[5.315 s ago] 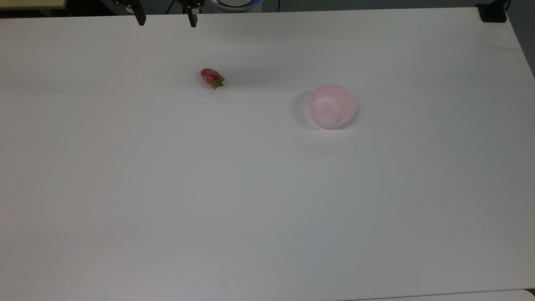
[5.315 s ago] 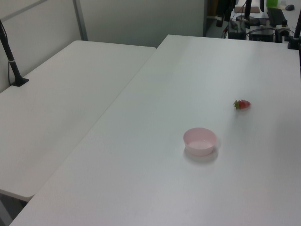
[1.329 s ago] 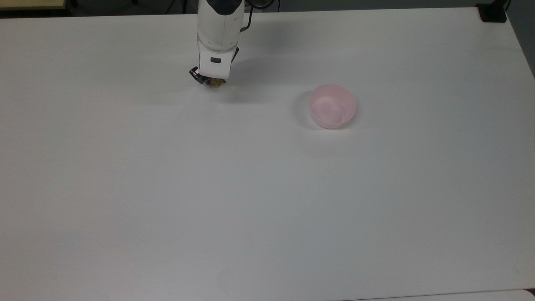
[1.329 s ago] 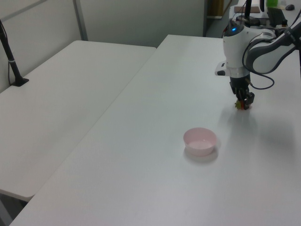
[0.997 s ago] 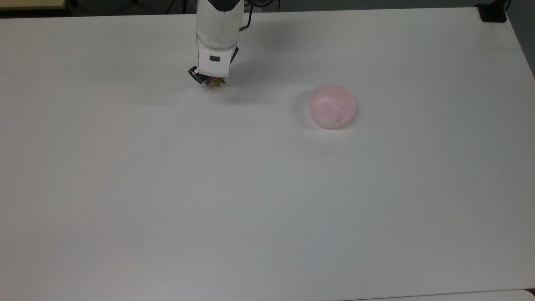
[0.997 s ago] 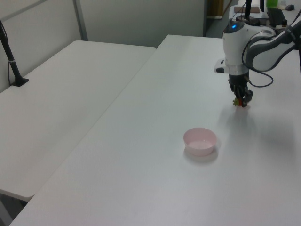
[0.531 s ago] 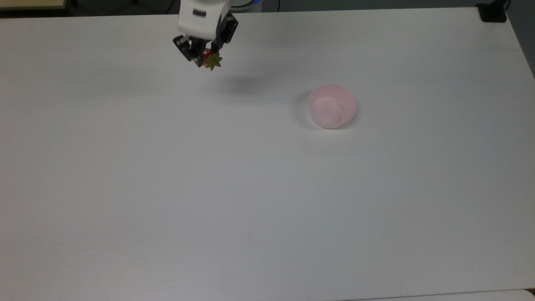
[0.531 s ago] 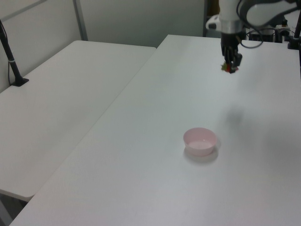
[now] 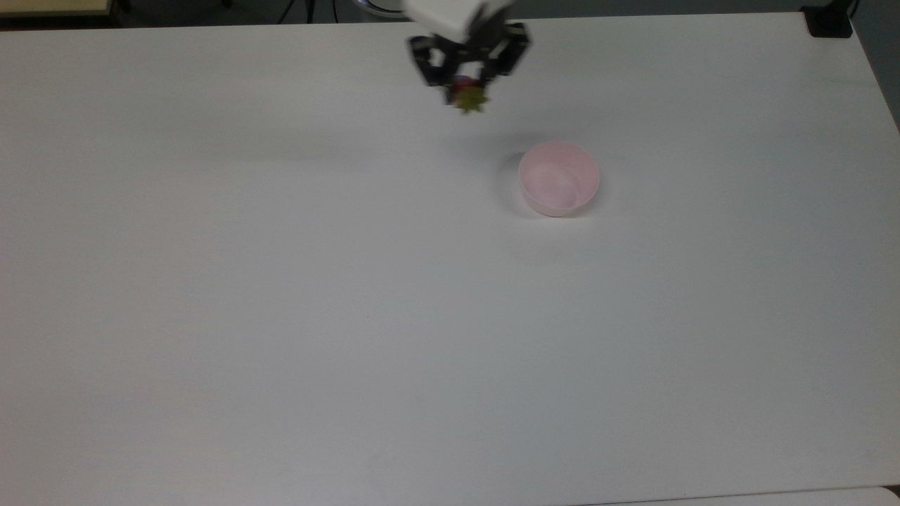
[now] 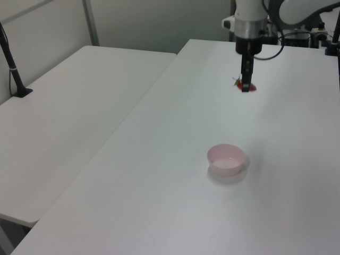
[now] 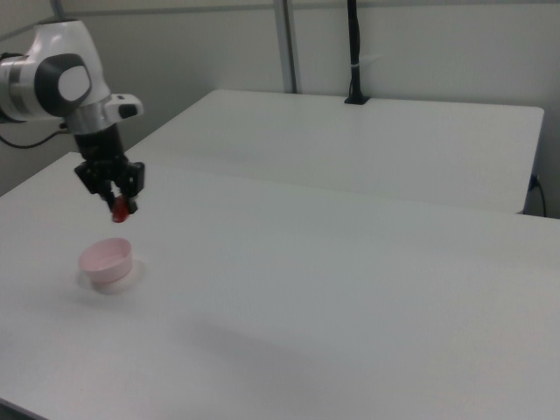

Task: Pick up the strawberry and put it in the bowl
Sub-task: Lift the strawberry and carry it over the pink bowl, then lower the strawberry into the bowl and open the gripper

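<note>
One strawberry (image 9: 469, 99) we see pinched in the gripper (image 9: 467, 90), held in the air above the table (image 9: 281, 316), near the bowl (image 9: 560, 178).

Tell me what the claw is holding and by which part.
The claw holds the strawberry by its red body, green cap pointing sideways, lifted above the table.

In the upper right of the frame the gripper (image 10: 245, 88) hangs above the white table (image 10: 175, 175), its dark fingers closed on the strawberry (image 10: 248, 85), which is held clear of the tabletop. The pink bowl (image 10: 226, 160) stands on the table lower down, right of centre, well apart from the strawberry. A second white table (image 10: 69, 117) fills the left side, with a black post (image 10: 11, 62) at its far left edge.
</note>
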`<action>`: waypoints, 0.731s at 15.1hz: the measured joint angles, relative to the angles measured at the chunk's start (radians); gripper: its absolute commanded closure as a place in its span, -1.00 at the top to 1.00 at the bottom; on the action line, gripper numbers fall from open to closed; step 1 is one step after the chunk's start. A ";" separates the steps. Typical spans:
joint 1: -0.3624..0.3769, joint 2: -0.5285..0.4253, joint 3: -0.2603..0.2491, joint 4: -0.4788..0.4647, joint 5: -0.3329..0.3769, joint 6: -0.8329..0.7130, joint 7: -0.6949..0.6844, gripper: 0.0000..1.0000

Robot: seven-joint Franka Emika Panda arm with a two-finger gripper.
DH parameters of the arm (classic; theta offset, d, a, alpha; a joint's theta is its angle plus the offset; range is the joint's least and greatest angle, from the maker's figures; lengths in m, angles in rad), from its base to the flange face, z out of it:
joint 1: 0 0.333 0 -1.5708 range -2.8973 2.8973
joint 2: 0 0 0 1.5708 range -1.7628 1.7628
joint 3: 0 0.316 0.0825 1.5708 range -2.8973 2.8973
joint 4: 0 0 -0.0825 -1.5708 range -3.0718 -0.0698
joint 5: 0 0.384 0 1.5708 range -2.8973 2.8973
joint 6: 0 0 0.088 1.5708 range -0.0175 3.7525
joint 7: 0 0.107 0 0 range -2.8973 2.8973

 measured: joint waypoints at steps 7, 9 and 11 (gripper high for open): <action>0.165 0.248 0.009 0.004 0.022 0.176 0.200 -0.16; 0.169 0.308 0.009 0.013 0.022 0.251 0.236 0.65; 0.170 0.337 0.009 0.023 0.022 0.276 0.242 1.00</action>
